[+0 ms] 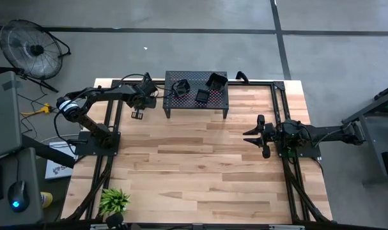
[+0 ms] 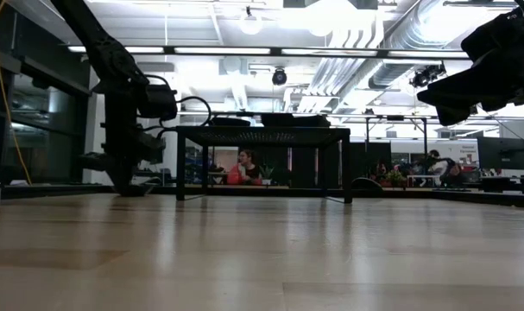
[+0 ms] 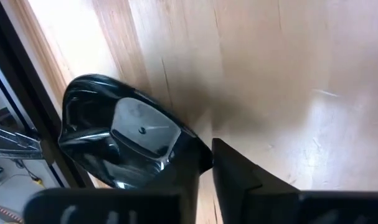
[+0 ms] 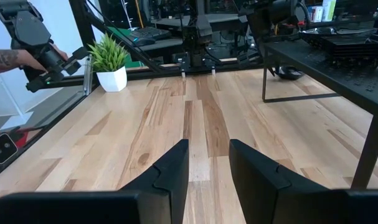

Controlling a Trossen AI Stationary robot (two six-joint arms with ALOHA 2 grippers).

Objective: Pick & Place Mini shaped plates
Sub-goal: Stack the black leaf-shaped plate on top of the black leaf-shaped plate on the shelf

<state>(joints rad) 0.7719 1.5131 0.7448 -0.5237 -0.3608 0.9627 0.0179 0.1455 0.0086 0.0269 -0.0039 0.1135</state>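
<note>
My left gripper (image 1: 139, 110) hovers just off the left end of the black perforated stand (image 1: 197, 94) and is shut on one mini shaped plate (image 3: 117, 140), a glossy black dish with a rounded outline and a flat well. Three more black plates rest on top of the stand: one (image 1: 179, 88), another (image 1: 216, 81) and a third (image 1: 201, 96). They show in the right wrist view as a dark pile (image 4: 350, 43). My right gripper (image 1: 254, 135) waits open over the right half of the table, holding nothing. My left gripper pinches the plate between its two fingers at a stretch of the raised rim (image 3: 198, 155). One finger (image 3: 238, 177) lies against the outer side of that rim. The plate juts out beyond the fingertips over the wooden table top; whether it touches the table, I cannot tell.
The stand sits at the table's far middle on thin legs (image 4: 366, 146). A small green plant in a white pot (image 1: 114, 201) is at the near left corner. Black frame rails (image 1: 280, 121) run along both table sides. A person's hand (image 4: 14, 59) holds a device beyond the table.
</note>
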